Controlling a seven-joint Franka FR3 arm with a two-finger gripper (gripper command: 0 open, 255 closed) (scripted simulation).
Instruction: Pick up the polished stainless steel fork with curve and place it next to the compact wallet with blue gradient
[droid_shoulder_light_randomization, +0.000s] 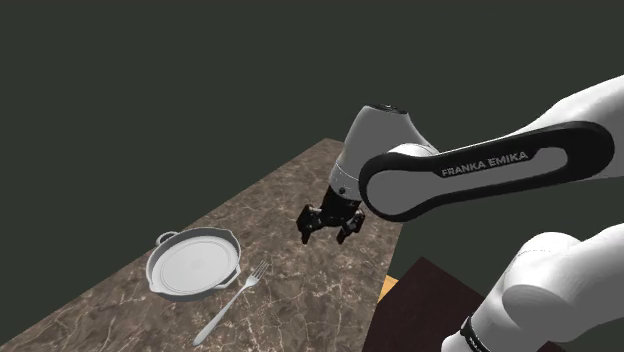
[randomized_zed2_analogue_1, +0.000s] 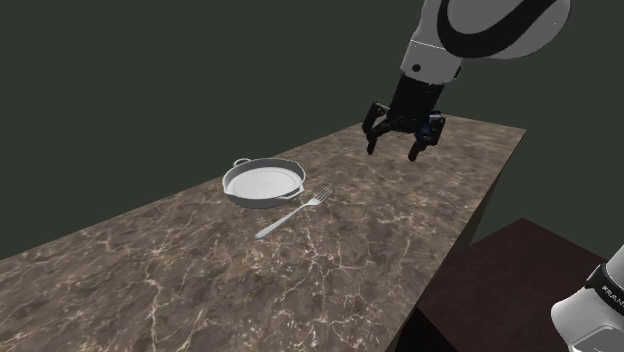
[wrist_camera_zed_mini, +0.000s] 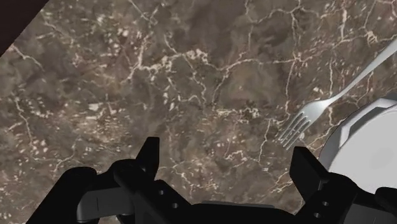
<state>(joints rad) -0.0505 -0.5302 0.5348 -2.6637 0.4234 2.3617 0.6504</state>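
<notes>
Brown veined marble counter (droid_shoulder_light_randomization: 120, 312) carrying a shallow grey two-handled pan (droid_shoulder_light_randomization: 195, 262), whose pale inner floor shows bare. You see the silver fork (droid_shoulder_light_randomization: 232, 300) lying flat on the counter just beside the pan, tines away from its rim. Your gripper (droid_shoulder_light_randomization: 326, 236) hangs above the counter, apart from the pan, fingers spread wide and clasping nothing.

Both exterior views overlook the counter (droid_shoulder_light_randomization: 285, 200) alike; wrist view looks down closely.
</notes>
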